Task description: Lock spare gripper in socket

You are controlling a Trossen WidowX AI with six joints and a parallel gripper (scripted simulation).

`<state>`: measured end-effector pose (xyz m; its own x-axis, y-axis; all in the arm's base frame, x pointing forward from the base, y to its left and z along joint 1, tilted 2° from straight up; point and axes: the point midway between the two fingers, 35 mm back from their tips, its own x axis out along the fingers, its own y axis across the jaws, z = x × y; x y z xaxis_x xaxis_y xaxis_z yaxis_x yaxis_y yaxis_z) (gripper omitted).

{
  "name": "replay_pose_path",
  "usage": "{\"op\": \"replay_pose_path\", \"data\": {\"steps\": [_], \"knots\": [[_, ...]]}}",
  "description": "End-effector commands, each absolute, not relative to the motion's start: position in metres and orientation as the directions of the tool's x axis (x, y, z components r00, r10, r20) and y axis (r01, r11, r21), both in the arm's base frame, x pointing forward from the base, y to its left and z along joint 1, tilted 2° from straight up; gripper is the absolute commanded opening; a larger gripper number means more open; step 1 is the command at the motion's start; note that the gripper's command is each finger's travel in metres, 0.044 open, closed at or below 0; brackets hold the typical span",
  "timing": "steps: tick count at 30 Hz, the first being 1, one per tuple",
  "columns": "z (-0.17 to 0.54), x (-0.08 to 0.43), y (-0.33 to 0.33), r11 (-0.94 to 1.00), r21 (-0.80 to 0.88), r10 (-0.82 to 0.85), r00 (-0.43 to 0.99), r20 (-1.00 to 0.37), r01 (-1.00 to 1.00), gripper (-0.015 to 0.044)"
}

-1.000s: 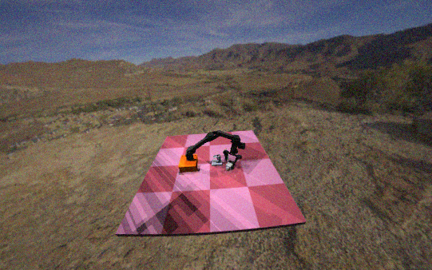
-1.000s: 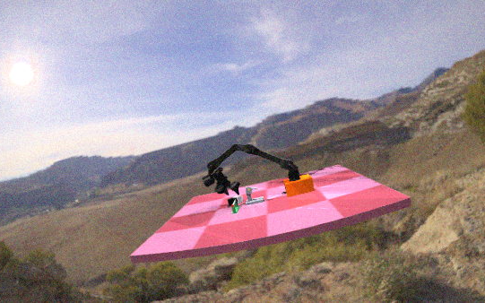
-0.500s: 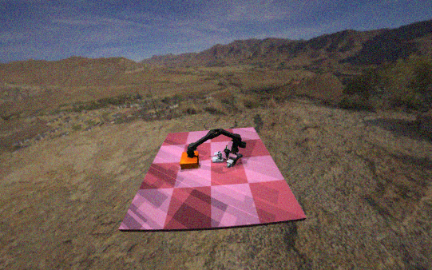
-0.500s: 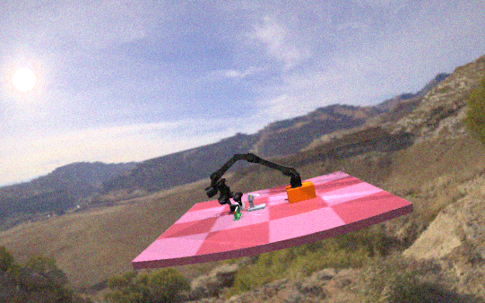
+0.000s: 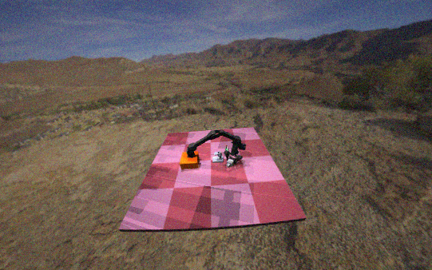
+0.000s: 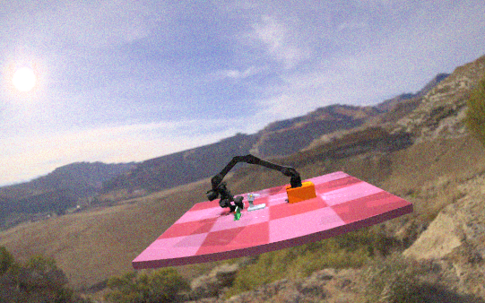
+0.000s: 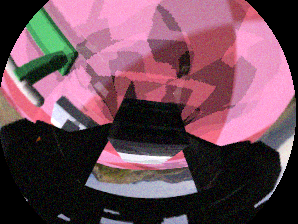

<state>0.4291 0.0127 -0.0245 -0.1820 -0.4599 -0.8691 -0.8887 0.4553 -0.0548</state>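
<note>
The spare gripper point(image 5: 230, 163) point(image 7: 150, 111), a dark block with a pale end, is low over or on the table between my fingers. My gripper point(image 5: 235, 159) point(image 6: 234, 206) point(image 7: 147, 129) is open, with one finger at each side of it; whether they touch it is unclear. The grey-white mount point(image 5: 217, 157) point(image 6: 256, 207) stands beside it, towards the arm's base, and its edge shows at the left in the wrist view. The green lock pin point(image 5: 227, 148) point(image 6: 238, 215) point(image 7: 50, 34), with a grey rod, appears separate from the mount; its exact pose is unclear.
The orange base block point(image 5: 189, 160) point(image 6: 301, 193) carries the arm, with the mount between it and my gripper. The pink and red checkered table point(image 5: 275, 200) point(image 6: 300, 224) has dark shadow patches. The pin is close to my gripper, at the upper left in the wrist view.
</note>
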Motion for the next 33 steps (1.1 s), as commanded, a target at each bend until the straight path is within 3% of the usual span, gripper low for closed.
{"op": "replay_pose_path", "data": {"steps": [1, 7, 14, 22, 33], "knots": [[-0.027, 0.429, 0.012, 0.458, -0.056, -0.463, -0.184, -0.867, -0.887, 0.0414], [-0.027, 0.429, 0.012, 0.458, -0.056, -0.463, -0.184, -0.867, -0.887, 0.0256], [-0.027, 0.428, 0.012, 0.458, -0.056, -0.463, -0.184, -0.867, -0.887, 0.0210], [0.003, 0.429, 0.013, 0.447, -0.065, -0.462, -0.168, -0.871, -0.892, 0.0000], [0.081, 0.422, 0.014, 0.418, -0.087, -0.461, -0.129, -0.878, -0.904, 0.0000]]}}
